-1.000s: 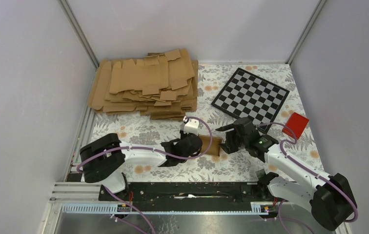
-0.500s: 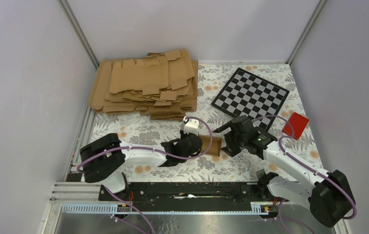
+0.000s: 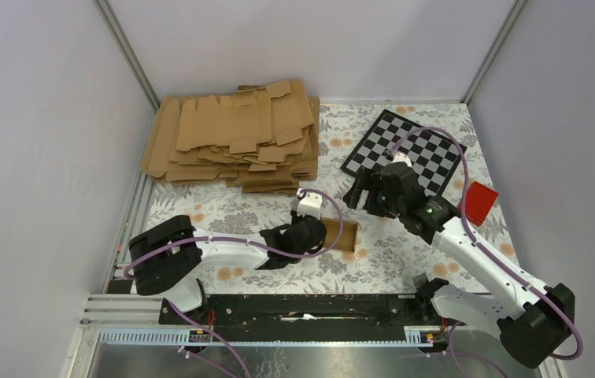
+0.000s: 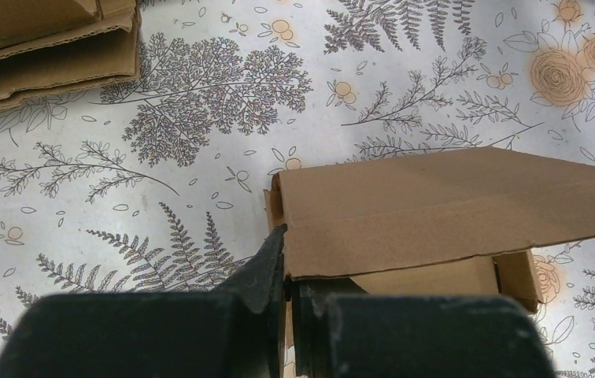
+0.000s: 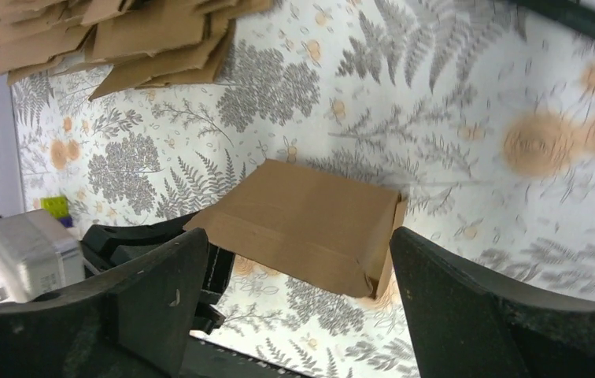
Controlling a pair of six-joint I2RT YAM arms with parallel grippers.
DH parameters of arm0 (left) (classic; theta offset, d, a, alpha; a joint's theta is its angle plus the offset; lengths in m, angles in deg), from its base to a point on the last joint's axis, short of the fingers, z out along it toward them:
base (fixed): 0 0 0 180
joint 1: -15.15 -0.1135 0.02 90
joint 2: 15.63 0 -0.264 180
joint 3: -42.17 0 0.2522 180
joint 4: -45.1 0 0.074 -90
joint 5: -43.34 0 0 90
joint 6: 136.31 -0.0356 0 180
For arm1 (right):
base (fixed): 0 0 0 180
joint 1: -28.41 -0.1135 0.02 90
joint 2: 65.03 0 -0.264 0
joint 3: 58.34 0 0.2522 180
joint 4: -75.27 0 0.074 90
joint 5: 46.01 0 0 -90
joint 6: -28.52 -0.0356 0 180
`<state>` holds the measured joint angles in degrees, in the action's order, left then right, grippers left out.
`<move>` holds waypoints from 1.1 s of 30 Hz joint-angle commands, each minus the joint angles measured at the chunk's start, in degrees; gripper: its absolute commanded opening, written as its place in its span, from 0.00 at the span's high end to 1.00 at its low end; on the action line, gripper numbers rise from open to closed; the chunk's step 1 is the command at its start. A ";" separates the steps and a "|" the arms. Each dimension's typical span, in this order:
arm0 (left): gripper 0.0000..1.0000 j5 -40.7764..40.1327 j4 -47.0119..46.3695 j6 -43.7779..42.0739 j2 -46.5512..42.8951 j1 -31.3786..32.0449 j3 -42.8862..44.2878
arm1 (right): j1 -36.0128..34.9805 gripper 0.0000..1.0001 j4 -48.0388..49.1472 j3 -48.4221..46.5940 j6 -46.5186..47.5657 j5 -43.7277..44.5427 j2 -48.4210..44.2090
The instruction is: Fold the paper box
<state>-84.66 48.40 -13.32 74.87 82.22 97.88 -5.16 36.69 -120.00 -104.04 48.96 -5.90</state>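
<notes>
Small brown kraft cardboard box laid on floral-patterned desk, lower centre of overhead frame. Box edge clamped by left claw, fingers pressed together. Right claw spread wide, held clear of box.

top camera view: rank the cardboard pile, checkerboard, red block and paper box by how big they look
1. cardboard pile
2. checkerboard
3. red block and paper box look alike; the left gripper hides part of the box

Cardboard blank pile, checkerboard, red block on floral cloth.
</notes>
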 commanded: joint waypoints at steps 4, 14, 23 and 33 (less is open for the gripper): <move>1.00 0.30 -3.37 -1.88 1.14 0.90 0.34 | 0.50 0.26 4.54 -6.49 20.43 -10.54 5.95; 1.00 1.05 -4.04 -2.31 2.11 1.22 -0.29 | 0.54 0.42 9.56 -1.34 27.42 -27.37 11.34; 1.00 3.05 -4.04 -1.47 2.91 1.31 -1.12 | 0.57 0.45 9.72 4.59 28.10 -27.19 12.48; 0.89 4.90 0.42 -0.35 0.93 1.31 0.04 | 0.49 0.57 9.69 5.74 28.89 -25.71 12.36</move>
<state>-82.36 45.32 -14.69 77.12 83.14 97.05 -4.85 46.42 -115.28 -76.48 21.82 6.38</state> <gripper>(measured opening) 0.060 0.445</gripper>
